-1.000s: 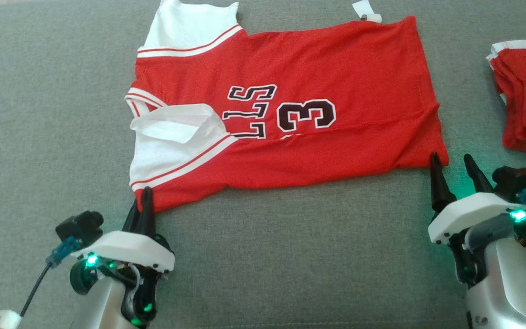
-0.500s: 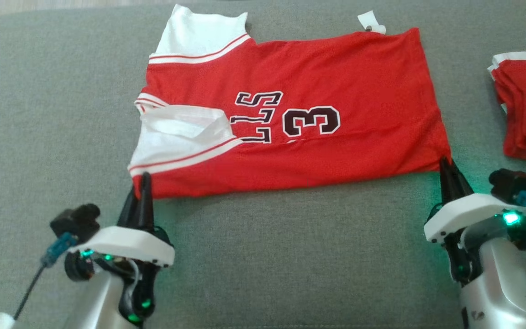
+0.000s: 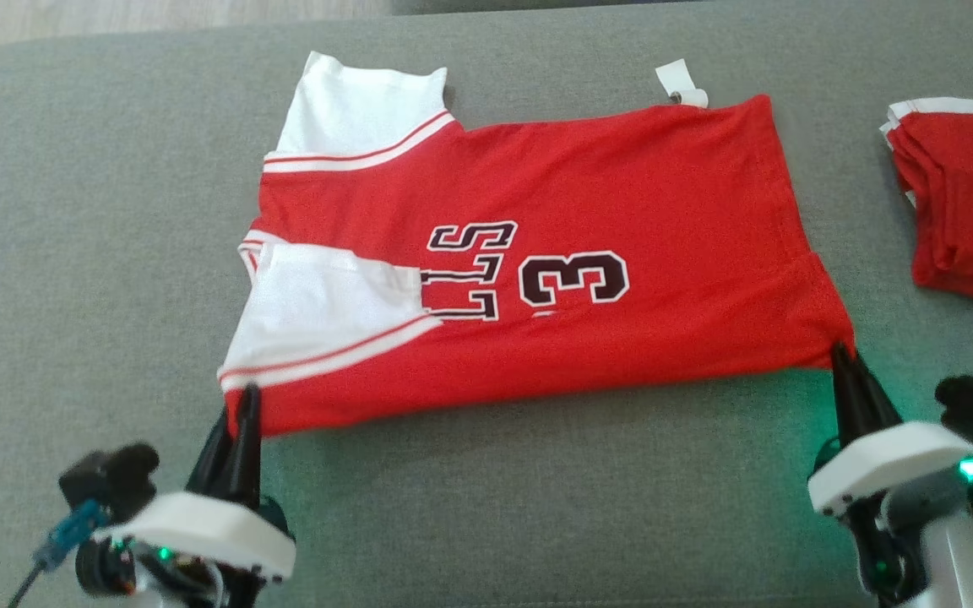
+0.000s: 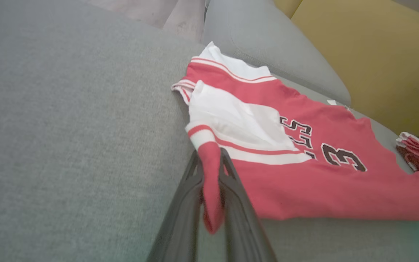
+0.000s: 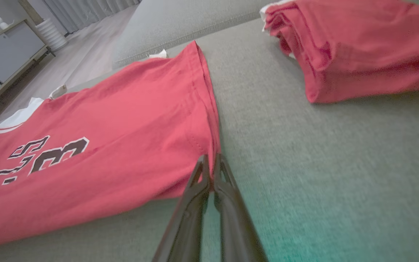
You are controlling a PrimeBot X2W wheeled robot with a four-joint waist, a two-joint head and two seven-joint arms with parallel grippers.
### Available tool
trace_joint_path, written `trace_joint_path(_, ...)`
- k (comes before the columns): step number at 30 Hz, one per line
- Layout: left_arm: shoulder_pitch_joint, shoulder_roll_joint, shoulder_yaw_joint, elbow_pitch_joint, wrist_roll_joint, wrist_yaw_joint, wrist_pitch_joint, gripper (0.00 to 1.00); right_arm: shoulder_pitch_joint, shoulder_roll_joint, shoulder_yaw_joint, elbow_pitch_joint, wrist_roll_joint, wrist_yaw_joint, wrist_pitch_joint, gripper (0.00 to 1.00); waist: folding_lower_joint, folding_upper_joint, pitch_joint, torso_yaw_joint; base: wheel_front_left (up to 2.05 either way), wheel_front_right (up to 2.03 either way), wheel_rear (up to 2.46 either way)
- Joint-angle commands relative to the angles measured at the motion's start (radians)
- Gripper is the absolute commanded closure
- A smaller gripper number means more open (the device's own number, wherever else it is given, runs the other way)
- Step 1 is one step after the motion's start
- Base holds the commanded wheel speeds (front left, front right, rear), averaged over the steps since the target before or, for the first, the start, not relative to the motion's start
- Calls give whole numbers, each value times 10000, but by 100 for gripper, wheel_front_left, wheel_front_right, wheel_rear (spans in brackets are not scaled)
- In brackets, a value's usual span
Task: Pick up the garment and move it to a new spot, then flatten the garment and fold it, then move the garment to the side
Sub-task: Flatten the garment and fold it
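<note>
right gripper (image 3: 843, 359): a second ago its two dark fingers stand apart just short of the hem. Now they are pressed together, and in the right wrist view (image 5: 209, 160) they pinch the near hem corner of the jersey (image 3: 622, 211).
left gripper (image 3: 243, 404): no change in grip. Its fingers are clamped on a tongue of red cloth at the near shoulder corner, and the cloth hangs down between them (image 4: 209, 157).
meaning for the task: both near corners are now held, one in each gripper. I judge that the jersey is ready to be lifted or drawn taut for flattening, and that its near side is already folded over the front.
jersey, from the grippers: it lies spread on the grey sofa cushion (image 3: 73, 211). It runs away from both sets of tips, with the hem by the right gripper and the collar end by the left.
white sleeve flap (image 3: 317, 308): just beyond the left tips, and flatter than a second ago, when it bulged.
view: the whole head picture has slid, so the camera has moved.
number 3 (image 3: 573, 279): black with a white outline, turned sideways, between the grippers and farther out.
letters (image 3: 465, 270): L, L, S, sideways beside the number. The start of the word is hidden under the folded-over red near side.
white tag (image 3: 681, 84): at the far hem corner, too small to read.
folded red pile (image 3: 968, 211): beyond the right gripper on its outer side, apart from the jersey.
</note>
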Motion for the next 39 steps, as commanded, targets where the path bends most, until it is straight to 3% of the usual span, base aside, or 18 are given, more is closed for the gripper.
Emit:
trace_joint_path(1, -58, 192, 377, -406, -74, 118, 18, 100, -9, -60, 210, -511, 170, 65, 63, 100, 1, -1, 62, -49, 0, 0, 0)
trace_joint_path(5, 304, 86, 318, -238, -216, 120, -11, 100, 431, -60, 185, -673, 151, 65, 46, 100, 1, -1, 132, -127, 0, 0, 0)
trace_joint_path(6, 323, 69, 322, -165, -236, 115, -44, 100, 484, -60, 185, -677, 174, 65, 30, 77, 1, -1, 141, -153, 0, 0, 0)
trace_joint_path(7, 321, 61, 330, -88, -245, 116, -73, 100, 526, -60, 191, -685, 222, 65, 10, 62, 1, -1, 145, -176, 0, 0, 0)
trace_joint_path(8, 308, 56, 352, -11, -260, 124, -100, 100, 559, -60, 199, -699, 260, 65, -21, 26, 1, -1, 149, -204, 0, 0, 0)
trace_joint_path(9, 292, 64, 375, 60, -273, 132, -113, 83, 594, -60, 192, -715, 267, 65, -60, 0, 1, -1, 151, -236, 0, 0, 0)
trace_joint_path(11, 231, 139, 419, 142, -256, 128, -134, 0, 662, -60, 161, -753, 244, 65, -107, 0, 1, -1, 161, -300, 0, 0, 0)
trace_joint_path(18, -907, 965, 675, -214, 111, -2, 75, 0, 629, -60, -27, -1228, -18, 65, -130, 0, 1, -1, 352, -479, 0, 0, 0)
trace_joint_path(25, -4337, 2356, 801, -275, 538, -499, 1411, 0, -283, -60, 411, -2160, -325, 65, 99, 0, 1, -1, 1026, -925, 0, 0, 0)
trace_joint_path(32, -7470, 3142, 604, 1425, 561, -889, 3163, 0, -1575, -60, 1301, -2675, -450, 65, 282, 0, 1, -1, 2125, -1938, 0, 0, 0)
trace_joint_path(39, -8740, 3668, 327, 2937, 814, -1069, 4049, 0, -2347, -60, 1955, -2792, -429, 65, 216, 0, 1, -1, 2993, -2709, 0, 0, 0)
